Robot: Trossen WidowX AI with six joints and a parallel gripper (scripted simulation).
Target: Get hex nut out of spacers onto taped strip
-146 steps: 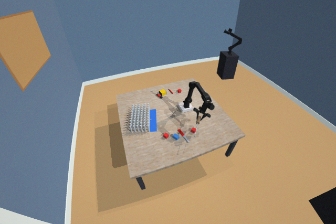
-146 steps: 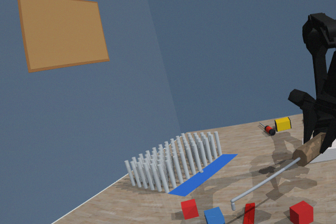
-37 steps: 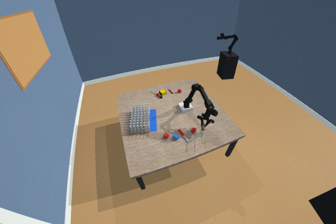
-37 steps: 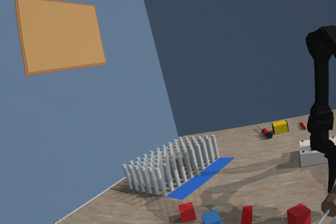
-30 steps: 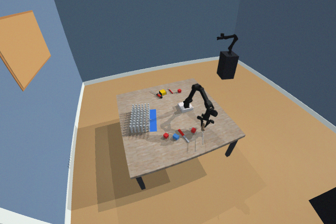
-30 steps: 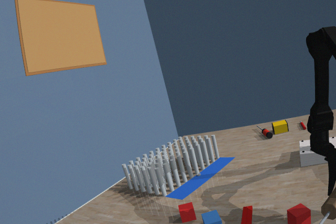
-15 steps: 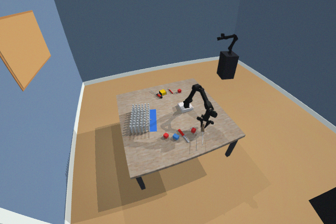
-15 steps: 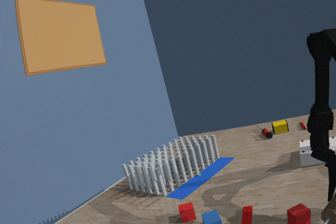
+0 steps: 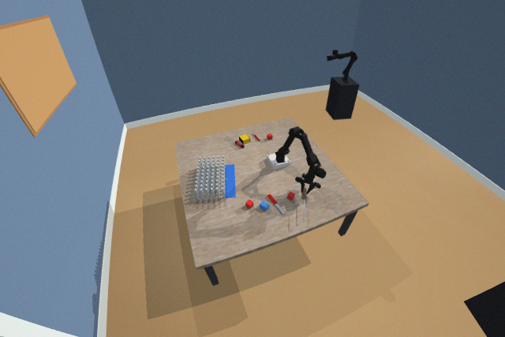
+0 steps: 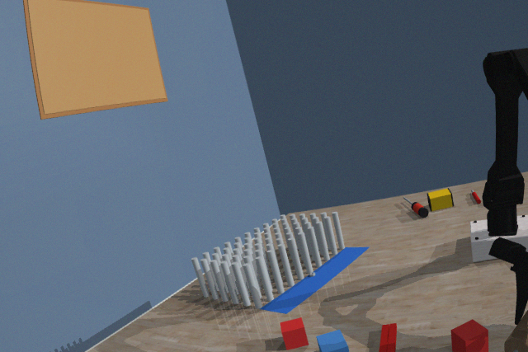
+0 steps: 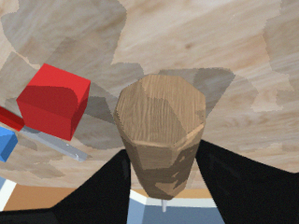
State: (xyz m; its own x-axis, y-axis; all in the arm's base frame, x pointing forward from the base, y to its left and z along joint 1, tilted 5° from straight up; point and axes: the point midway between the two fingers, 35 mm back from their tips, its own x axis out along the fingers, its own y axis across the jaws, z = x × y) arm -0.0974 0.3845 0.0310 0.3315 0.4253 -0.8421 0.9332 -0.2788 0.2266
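Observation:
My gripper [image 9: 305, 192] [image 11: 162, 150] is shut on the wooden handle [image 9: 304, 195] [image 11: 161, 109] of a tool with a thin metal shaft [image 9: 304, 211] [image 11: 163, 205]. It is at the table's front right, well away from the spacers. Whether the tool touches the table cannot be told. The grey metal spacers [image 9: 210, 180] [image 10: 274, 265] stand upright in rows. The small nut [image 9: 226, 180] [image 10: 311, 274] lies at the spacer-side edge of the blue taped strip [image 9: 230, 190] [image 10: 294, 294], close to the front row of spacers. How fully it lies on the strip cannot be told.
A red cube [image 9: 290, 196] [image 11: 56, 100] and a red-handled tool [image 9: 272, 199] lie left of my gripper. A blue block [image 9: 263, 205] and another red cube [image 9: 248, 204] lie farther left. A yellow block [image 9: 245, 138] [image 10: 440, 200] and a screwdriver [image 9: 239, 144] [image 10: 419, 208] lie at the back.

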